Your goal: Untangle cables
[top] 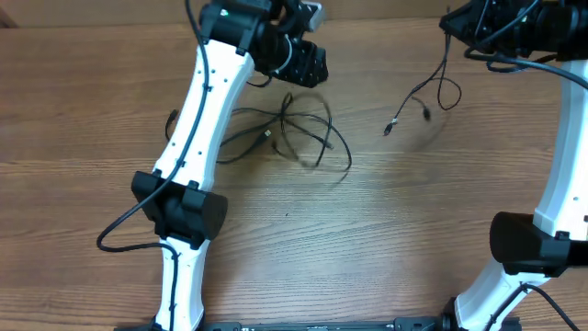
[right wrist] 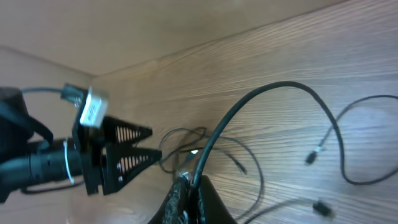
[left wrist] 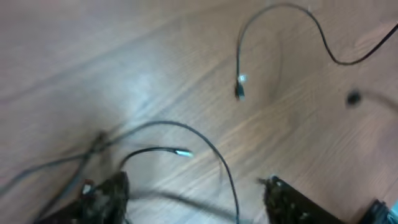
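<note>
Toward the far side of the table (top: 413, 230), the left arm reaches in with the left gripper (left wrist: 193, 183) high above the tangle of cables (top: 292, 133), jaws spread wide and gripping nothing. Far right, the right gripper (right wrist: 188, 185) sits raised with its jaws pinched closed on one cable (right wrist: 283, 84). That cable arcs away and dangles plug ends near the wood, apart from the tangle.

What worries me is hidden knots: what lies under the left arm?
Strands of the cables reach the left arm and vanish beneath it. How they run or cross there is covered.
</note>
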